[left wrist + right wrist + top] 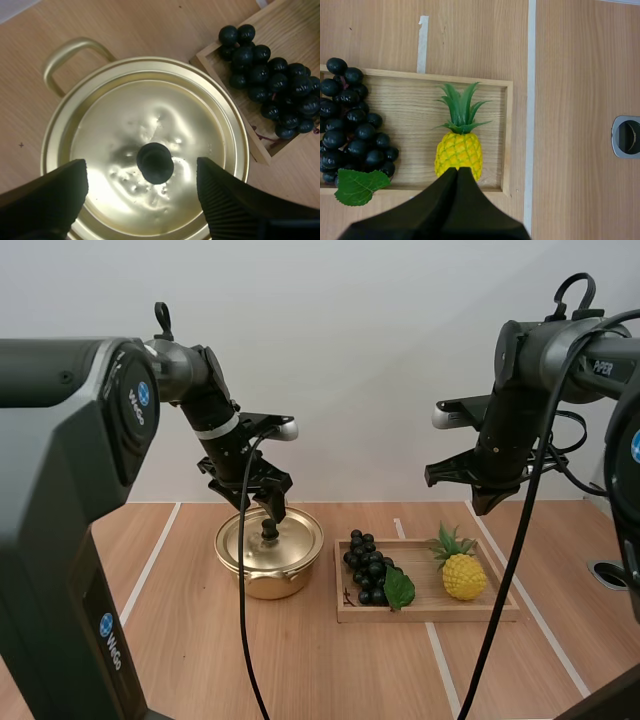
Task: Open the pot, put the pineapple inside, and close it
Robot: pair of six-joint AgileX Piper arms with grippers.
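The left gripper [142, 175] is held released over the pot [262, 585], its fingers [220, 200] set apart at 3 and 9 o'clock of the black knob [155, 163]. The lid [150, 110] is seated on the pot. The right gripper [456, 175] is clenched on nothing above the pineapple [459, 152]. The pineapple is laid in the wooden tray [507, 125] on the bench [200, 640], at 3 o'clock of the grapes [350, 135] and of the pot.

The high view looks from behind and above the two arms, forward and down over the light wooden tabletop [180, 640], from far off. The left wrist view looks straight down, very close over the shiny gold metal pot [82, 45]. The right wrist view looks straight down from higher up, over the flat wooden tray [506, 140]. Both wrist views share the bunch of dark round grapes [355, 135] in that tray. The high view takes in all of these.
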